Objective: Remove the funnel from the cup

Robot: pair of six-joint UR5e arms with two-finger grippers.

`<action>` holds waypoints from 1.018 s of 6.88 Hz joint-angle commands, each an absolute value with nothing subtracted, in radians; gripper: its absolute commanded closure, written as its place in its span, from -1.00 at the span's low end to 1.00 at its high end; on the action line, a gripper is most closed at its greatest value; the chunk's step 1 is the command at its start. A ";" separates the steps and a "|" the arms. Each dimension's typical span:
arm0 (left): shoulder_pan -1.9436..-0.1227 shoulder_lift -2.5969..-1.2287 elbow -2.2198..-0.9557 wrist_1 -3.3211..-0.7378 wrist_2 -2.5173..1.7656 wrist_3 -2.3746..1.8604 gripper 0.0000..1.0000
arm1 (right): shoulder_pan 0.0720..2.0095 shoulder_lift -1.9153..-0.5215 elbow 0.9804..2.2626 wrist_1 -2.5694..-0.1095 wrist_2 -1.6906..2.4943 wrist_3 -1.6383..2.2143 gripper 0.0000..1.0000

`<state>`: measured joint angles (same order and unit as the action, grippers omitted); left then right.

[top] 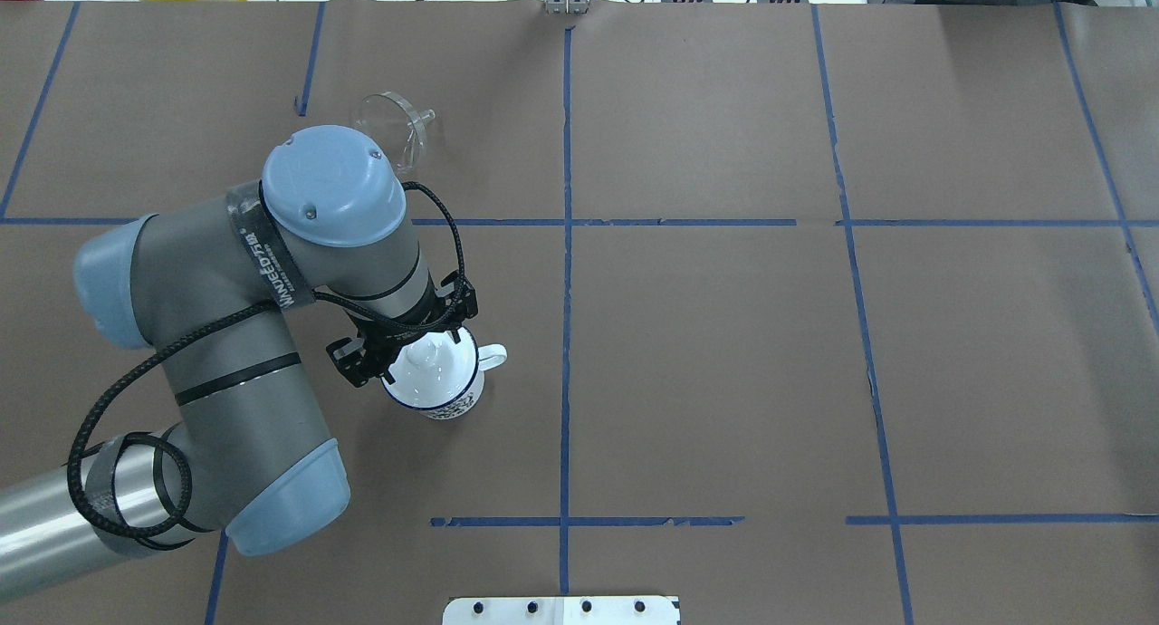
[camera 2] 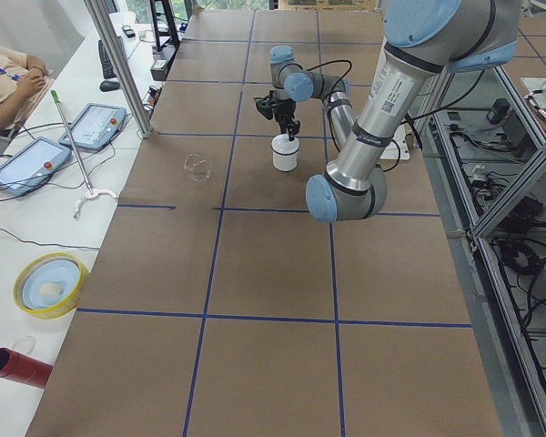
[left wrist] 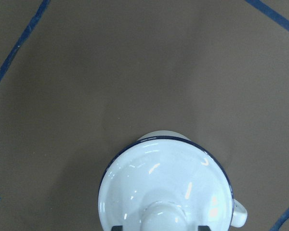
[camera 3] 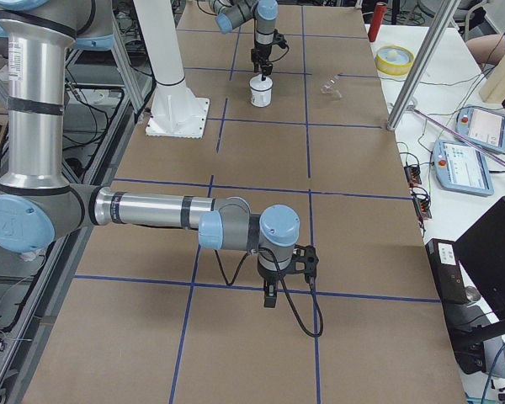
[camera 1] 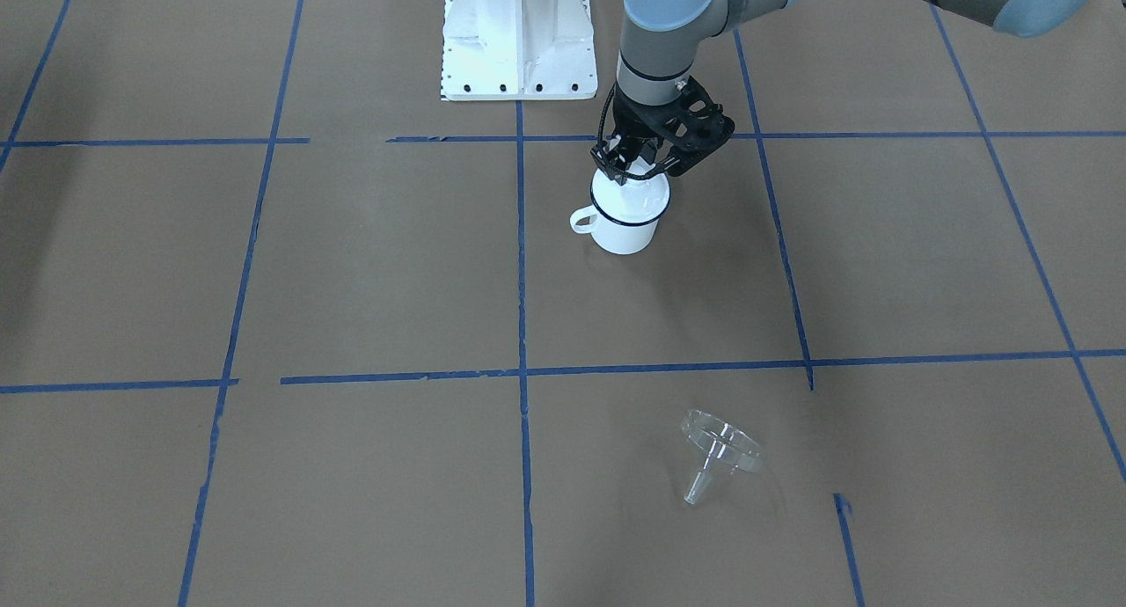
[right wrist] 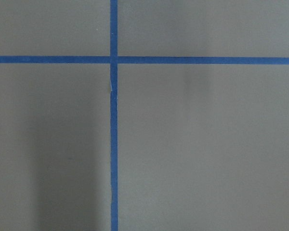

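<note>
With the funnel (camera 1: 720,445) lying tipped well apart from the cup (camera 1: 625,230), removal looks done; the left gripper (camera 1: 632,169), jaws spread astride the knob (left wrist: 164,216) of the cup's lid (left wrist: 159,178), need only lift clear, while the right gripper (camera 3: 270,296) holds its jaws wide open

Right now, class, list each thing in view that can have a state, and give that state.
cup: upright, covered by the lid.
lid: seated on the cup, knob up.
funnel: out of the cup, lying on its side on the table.
left claw: open, straddling the knob.
right claw: pointing down over the table; open.
</note>
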<state>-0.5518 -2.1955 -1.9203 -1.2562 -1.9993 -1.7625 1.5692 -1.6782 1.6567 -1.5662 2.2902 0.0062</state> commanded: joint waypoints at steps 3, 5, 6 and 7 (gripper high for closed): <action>-0.740 -2.126 -1.956 -1.261 -1.988 -1.476 -0.77 | 1.569 -1.678 1.657 -1.566 2.290 0.006 -1.00; -0.996 -2.042 -1.956 -1.266 -2.091 -1.148 -0.83 | 1.569 -1.678 1.657 -1.566 2.290 0.006 -1.00; -1.114 -1.984 -1.944 -1.266 -2.147 -0.930 -0.89 | 1.569 -1.678 1.657 -1.566 2.290 0.006 -1.00; -1.234 -1.945 -1.887 -1.275 -2.192 -0.714 -0.89 | 1.569 -1.678 1.657 -1.566 2.290 0.006 -1.00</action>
